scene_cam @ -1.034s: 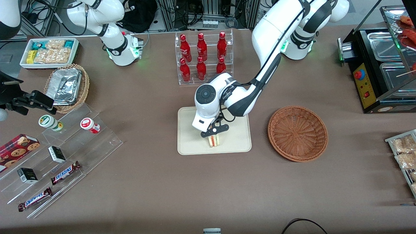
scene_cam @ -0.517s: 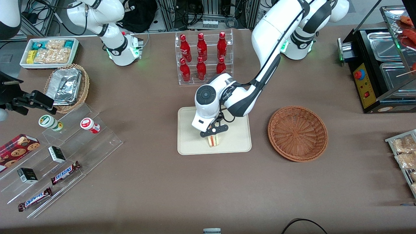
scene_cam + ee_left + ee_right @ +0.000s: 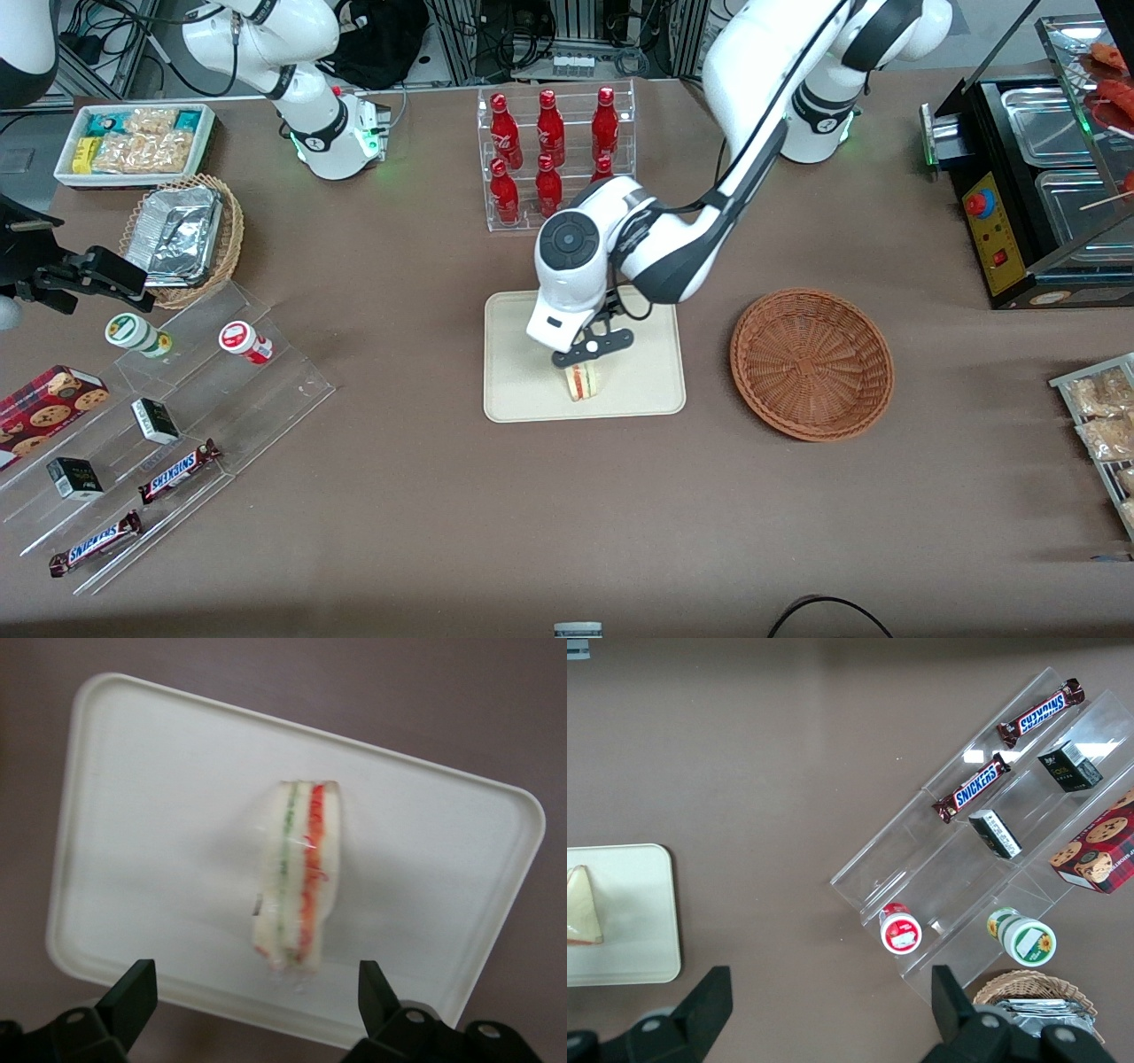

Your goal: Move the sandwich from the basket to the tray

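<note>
The sandwich [image 3: 582, 381] stands on its edge on the cream tray [image 3: 523, 390], near the middle. In the left wrist view the sandwich [image 3: 297, 877] shows its green and red filling lines on the tray [image 3: 151, 815]. My left gripper [image 3: 591, 349] is open and empty, raised just above the sandwich; its black fingertips [image 3: 133, 988] stand wide apart, clear of the bread. The reddish-brown basket [image 3: 811, 363] sits empty beside the tray, toward the working arm's end. The right wrist view shows the sandwich [image 3: 583, 906] on the tray [image 3: 638, 948].
A clear rack of red bottles [image 3: 554, 155] stands farther from the camera than the tray. A stepped acrylic display with candy bars [image 3: 177, 470] and jars, a tan basket of foil trays [image 3: 182, 235] and a white snack bin [image 3: 133, 142] lie toward the parked arm's end. A black food warmer [image 3: 1036, 177] stands toward the working arm's end.
My gripper has let go of the sandwich and risen from it; the wrist has lifted and moved slightly away from the camera. The sandwich stays on the tray.
</note>
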Available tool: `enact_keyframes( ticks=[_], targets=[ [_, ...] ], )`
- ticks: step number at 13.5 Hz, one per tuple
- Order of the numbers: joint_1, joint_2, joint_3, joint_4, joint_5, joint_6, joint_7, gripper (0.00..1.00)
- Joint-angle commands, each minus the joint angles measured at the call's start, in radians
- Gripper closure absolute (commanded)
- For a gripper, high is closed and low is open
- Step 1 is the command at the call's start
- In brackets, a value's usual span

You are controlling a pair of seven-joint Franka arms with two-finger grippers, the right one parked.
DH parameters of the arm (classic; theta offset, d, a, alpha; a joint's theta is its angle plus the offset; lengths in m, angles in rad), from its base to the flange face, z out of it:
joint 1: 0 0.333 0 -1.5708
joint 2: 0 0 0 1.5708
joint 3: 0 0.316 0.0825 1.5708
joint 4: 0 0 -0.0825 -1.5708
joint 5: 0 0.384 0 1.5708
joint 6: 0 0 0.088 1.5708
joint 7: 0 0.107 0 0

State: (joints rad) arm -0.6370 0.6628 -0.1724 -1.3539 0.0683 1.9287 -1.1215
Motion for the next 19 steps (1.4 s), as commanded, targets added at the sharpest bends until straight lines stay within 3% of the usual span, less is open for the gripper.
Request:
enact_keyframes(
  ticks=[1,5,8,14,19],
  targets=[
    [0.029,-0.072,0.016,-0.021,-0.002,-0.120,0.038,0.00],
    [0.100,-0.112,0.040,-0.034,0.042,-0.186,0.117,0.00],
    [0.187,-0.211,0.040,-0.158,0.042,-0.180,0.228,0.00],
    [0.327,-0.305,0.040,-0.269,0.042,-0.181,0.368,0.00],
    [0.434,-0.442,0.040,-0.372,0.007,-0.212,0.589,0.00]
  ],
)
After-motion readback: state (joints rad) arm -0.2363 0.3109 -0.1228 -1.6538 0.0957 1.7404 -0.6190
